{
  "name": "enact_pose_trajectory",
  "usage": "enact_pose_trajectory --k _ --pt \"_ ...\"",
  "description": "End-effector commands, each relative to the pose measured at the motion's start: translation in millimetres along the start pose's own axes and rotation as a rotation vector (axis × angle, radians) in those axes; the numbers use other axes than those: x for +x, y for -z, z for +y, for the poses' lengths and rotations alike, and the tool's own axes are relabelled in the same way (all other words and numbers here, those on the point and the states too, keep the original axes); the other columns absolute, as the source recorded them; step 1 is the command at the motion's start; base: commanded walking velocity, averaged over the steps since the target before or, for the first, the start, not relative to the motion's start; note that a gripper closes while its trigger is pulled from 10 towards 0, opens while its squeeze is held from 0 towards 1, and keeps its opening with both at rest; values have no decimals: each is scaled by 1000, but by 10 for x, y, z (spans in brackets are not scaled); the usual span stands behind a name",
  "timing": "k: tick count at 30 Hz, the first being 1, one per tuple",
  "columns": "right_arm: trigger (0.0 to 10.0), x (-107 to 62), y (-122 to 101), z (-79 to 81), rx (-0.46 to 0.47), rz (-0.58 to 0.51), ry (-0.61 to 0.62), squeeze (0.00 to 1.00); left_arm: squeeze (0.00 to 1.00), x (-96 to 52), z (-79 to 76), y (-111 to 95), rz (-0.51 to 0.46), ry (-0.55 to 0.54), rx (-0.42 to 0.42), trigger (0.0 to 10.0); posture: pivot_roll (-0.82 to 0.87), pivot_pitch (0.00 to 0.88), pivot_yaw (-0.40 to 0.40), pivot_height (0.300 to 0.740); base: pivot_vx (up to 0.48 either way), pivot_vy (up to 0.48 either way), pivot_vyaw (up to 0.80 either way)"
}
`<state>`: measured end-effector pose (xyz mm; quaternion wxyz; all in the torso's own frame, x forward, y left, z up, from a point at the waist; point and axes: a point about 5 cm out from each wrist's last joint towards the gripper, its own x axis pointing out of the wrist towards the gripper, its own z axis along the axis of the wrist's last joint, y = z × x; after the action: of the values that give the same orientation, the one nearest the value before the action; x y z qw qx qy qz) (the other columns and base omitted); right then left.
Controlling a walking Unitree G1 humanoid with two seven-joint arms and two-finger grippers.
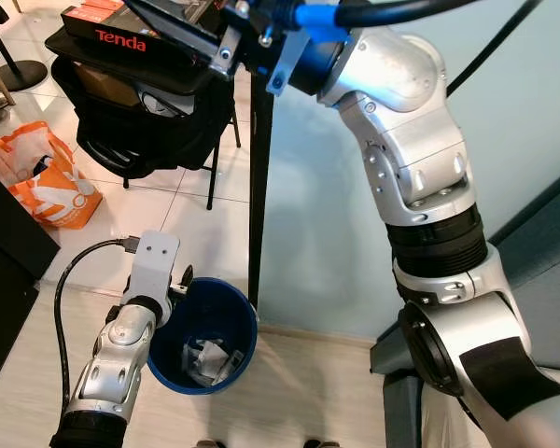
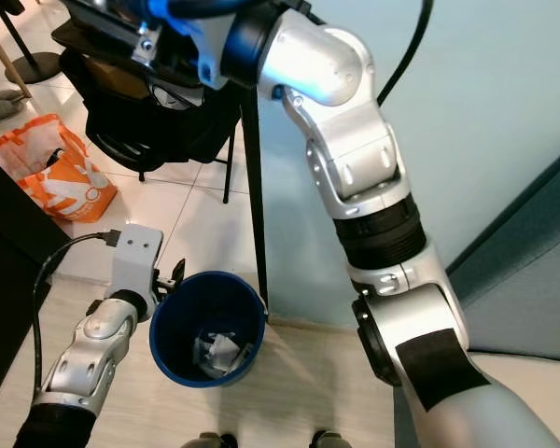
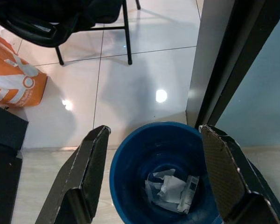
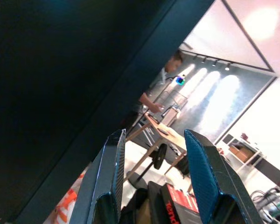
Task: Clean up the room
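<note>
On the floor beside a dark post, the blue trash bin stands upright, mouth up, with crumpled white paper at its bottom. The left gripper hovers just above the bin's rim, fingers spread wide and empty. The right gripper is raised high, fingers apart, holding nothing. An orange bag lies well apart, near a black chair.
</note>
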<state>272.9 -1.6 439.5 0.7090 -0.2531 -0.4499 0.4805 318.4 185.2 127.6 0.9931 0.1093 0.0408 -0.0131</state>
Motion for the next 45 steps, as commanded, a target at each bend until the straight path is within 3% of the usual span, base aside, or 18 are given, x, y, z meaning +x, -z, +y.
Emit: enact_pose_trajectory --k 1,12,19,25,31,36,41,45 --pt "10000 104 -96 66 -48 -34 -44 0 0 -36 18 83 33 3 7 10000 24 290 -28 740 0 0 0" --pt "10000 128 -110 89 -70 -50 -21 0 0 -48 85 76 36 -8 14 10000 33 295 -22 740 0 0 0" --pt "10000 125 -112 106 4 -78 0 0 0 -39 53 70 33 1 15 10000 33 290 -16 740 0 0 0" --pt "10000 146 -103 184 -63 -67 -39 0 0 -42 49 68 33 2 18 10000 34 294 -20 740 0 0 0" --pt "10000 120 -109 127 -127 -40 10 0 0 -56 79 81 39 -3 19 10000 38 295 -17 740 0 0 0" --pt "10000 112 -84 70 -103 -35 27 0 0 -51 91 74 37 -7 19 10000 38 291 -19 740 0 0 0" --pt "10000 168 74 328 -186 71 -154 0 0 -36 47 63 33 8 24 10000 31 293 -15 740 0 0 0" --pt "10000 155 66 334 -220 67 -103 0 0 -39 50 64 34 7 24 10000 38 295 -15 740 0 0 0"
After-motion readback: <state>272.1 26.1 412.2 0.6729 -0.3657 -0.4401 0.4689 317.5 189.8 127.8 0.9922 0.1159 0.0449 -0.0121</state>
